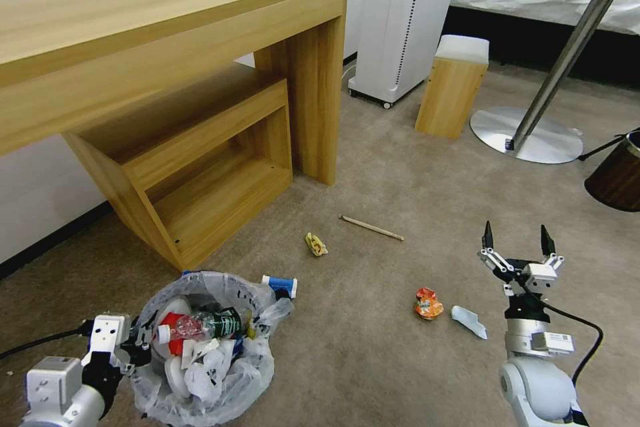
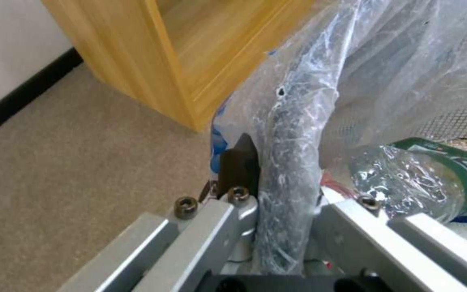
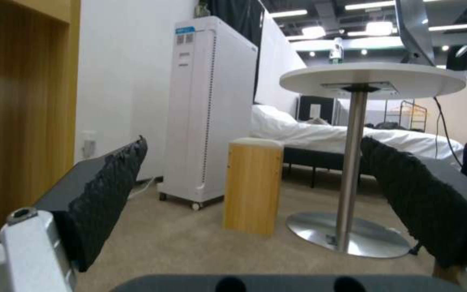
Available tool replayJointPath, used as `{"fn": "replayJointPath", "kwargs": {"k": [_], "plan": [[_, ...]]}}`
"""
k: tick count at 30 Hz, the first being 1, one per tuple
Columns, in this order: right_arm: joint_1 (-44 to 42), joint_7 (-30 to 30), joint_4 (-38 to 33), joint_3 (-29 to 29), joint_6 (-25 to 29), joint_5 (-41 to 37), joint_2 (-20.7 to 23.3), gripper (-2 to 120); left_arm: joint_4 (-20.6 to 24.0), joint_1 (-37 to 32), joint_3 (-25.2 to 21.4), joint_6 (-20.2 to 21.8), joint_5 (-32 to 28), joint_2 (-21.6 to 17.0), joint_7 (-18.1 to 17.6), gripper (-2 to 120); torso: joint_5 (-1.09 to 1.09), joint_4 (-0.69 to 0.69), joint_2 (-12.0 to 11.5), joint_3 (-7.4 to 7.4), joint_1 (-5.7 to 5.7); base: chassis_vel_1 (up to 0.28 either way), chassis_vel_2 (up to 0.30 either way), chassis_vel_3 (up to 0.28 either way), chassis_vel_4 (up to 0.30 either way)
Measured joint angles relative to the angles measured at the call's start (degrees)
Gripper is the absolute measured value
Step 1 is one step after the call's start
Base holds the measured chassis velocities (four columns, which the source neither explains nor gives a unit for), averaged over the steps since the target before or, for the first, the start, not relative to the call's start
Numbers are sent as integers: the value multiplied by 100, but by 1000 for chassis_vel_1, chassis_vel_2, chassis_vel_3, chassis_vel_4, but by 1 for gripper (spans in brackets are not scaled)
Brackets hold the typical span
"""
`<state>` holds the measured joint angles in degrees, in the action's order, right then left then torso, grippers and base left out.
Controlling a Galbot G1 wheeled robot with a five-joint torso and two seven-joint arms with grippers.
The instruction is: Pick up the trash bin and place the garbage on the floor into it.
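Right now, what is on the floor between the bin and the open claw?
In the head view, between the trash bin and the right gripper lie an orange wrapper and a pale blue scrap on bare carpet.

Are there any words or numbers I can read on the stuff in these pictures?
None can be read in full.
Green label on the bottle in the trash bin: white letters, cut off and unreadable.
Blue sticker on the white appliance: too small.
Tag on the right gripper's wrist: too small.

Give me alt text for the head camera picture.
The left claw grips the rim of the trash bin, already holding litter. The right claw hangs open above the carpet, where an orange wrapper and wooden stick lie.
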<state>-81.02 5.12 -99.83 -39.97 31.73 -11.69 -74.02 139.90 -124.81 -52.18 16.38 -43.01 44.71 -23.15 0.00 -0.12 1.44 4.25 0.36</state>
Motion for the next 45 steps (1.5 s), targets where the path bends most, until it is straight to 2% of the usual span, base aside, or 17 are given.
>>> {"fn": "replayJointPath", "kwargs": {"k": [24,45], "plan": [[78,-161,181,140,148,27,-65,100,12,-13,-11,-113,-204,-78,-72,0,0,-1,0,0,1,0,0,0,0],[136,-180,290,226,179,73,-95,100,-44,5,-24,-67,-141,-47,-135,0,0,1,0,0,1,84,86,82,83]]}}
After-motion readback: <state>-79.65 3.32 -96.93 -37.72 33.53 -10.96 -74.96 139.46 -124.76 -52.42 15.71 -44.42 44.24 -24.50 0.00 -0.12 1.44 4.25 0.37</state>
